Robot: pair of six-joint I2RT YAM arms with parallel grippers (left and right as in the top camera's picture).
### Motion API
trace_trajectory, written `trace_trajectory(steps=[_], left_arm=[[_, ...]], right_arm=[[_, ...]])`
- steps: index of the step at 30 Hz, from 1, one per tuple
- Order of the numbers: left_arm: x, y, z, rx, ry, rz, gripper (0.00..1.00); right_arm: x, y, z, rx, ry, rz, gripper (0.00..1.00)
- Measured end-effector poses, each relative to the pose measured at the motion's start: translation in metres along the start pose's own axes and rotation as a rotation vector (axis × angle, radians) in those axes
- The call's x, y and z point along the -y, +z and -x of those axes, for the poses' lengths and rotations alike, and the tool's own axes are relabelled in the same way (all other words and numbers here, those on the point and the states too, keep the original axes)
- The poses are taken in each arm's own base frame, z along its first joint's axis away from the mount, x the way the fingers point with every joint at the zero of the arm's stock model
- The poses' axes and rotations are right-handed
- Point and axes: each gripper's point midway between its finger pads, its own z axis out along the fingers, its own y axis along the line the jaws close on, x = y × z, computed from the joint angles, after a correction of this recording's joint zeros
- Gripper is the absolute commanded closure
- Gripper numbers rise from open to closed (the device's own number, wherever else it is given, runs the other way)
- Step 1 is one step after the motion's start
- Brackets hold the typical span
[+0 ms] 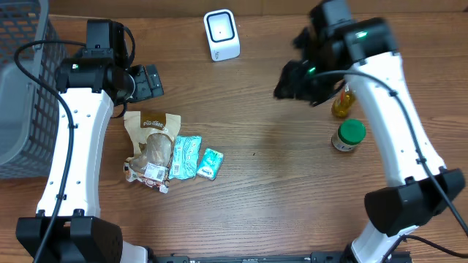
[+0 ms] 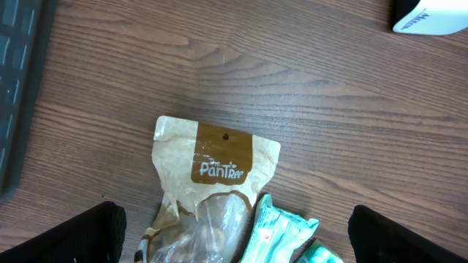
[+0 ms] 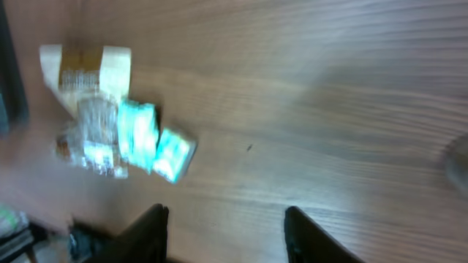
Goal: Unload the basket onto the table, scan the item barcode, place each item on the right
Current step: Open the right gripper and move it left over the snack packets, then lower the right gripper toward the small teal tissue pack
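The white barcode scanner (image 1: 221,34) stands at the back of the table, its corner showing in the left wrist view (image 2: 431,16). A brown "Pantree" snack bag (image 1: 153,142) (image 2: 212,183) lies at the left beside two teal packets (image 1: 185,156) (image 1: 210,164). My left gripper (image 1: 150,82) (image 2: 238,241) hangs open above the bag's top, holding nothing. My right gripper (image 1: 292,82) (image 3: 227,226) is blurred by motion over bare wood at the right. Its fingers stand apart with nothing between them. The bag and packets show far off in the right wrist view (image 3: 110,124).
A yellow bottle (image 1: 342,102) and a green-lidded jar (image 1: 349,136) stand at the right, close under the right arm. A grey plastic basket (image 1: 22,88) (image 2: 14,95) sits at the table's left edge.
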Motion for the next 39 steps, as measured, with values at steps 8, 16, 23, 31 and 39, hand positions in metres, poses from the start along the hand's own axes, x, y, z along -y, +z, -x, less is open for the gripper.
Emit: trace_trajectory(steps=[8,16,23,31,39], left_arm=[[0.0,0.0,0.0,0.0,0.0,0.0,0.0],[0.0,0.0,0.0,0.0,0.0,0.0,0.0],[0.0,0.0,0.0,0.0,0.0,0.0,0.0],[0.0,0.0,0.0,0.0,0.0,0.0,0.0],[0.0,0.0,0.0,0.0,0.0,0.0,0.0]], right_arm=[[-0.05,0.073,-0.039,-0.106,-0.076,0.028,0.68],[-0.051,0.126,-0.076,-0.192,-0.062,0.0,0.0],[-0.05,0.134,-0.089,-0.224,-0.072,-0.013,0.0],[-0.05,0.134,-0.089,-0.222,-0.07,-0.012,0.0],[-0.05,0.134,-0.089,-0.222,-0.07,-0.013,0.0]])
